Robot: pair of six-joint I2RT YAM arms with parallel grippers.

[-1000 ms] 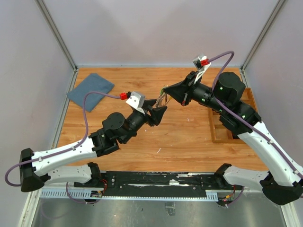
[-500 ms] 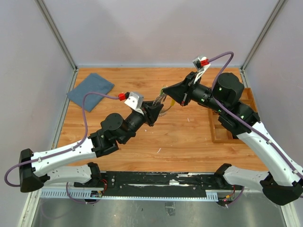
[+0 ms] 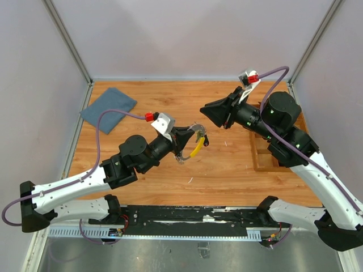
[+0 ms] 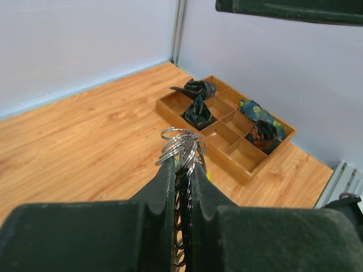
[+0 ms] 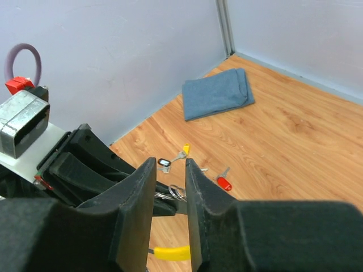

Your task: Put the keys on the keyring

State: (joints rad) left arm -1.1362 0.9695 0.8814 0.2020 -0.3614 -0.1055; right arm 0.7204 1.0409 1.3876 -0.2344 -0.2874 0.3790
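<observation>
My left gripper (image 3: pixel 193 137) is shut on the keyring (image 3: pixel 197 141), a bunch of silver wire rings. The rings stick out past its fingertips in the left wrist view (image 4: pixel 181 144). A yellow tag (image 3: pixel 196 149) hangs below them. My right gripper (image 3: pixel 203 109) hovers up and to the right of the ring, apart from it. Its jaws are open a little with nothing between them (image 5: pixel 169 162). Loose keys lie on the wood floor in the right wrist view: a yellow-headed one (image 5: pixel 183 151), a black tag (image 5: pixel 164 164) and a red one (image 5: pixel 224 182).
A folded blue cloth (image 3: pixel 109 109) lies at the back left. A wooden compartment tray (image 4: pixel 187 120) (image 3: pixel 261 161) holding dark rolled items sits at the right, mostly under my right arm. Grey walls enclose the table.
The right gripper has let go of the keyring, opened a little and drawn back to the right. The left gripper has shut on the ring, which now hangs from it with the yellow tag down.
</observation>
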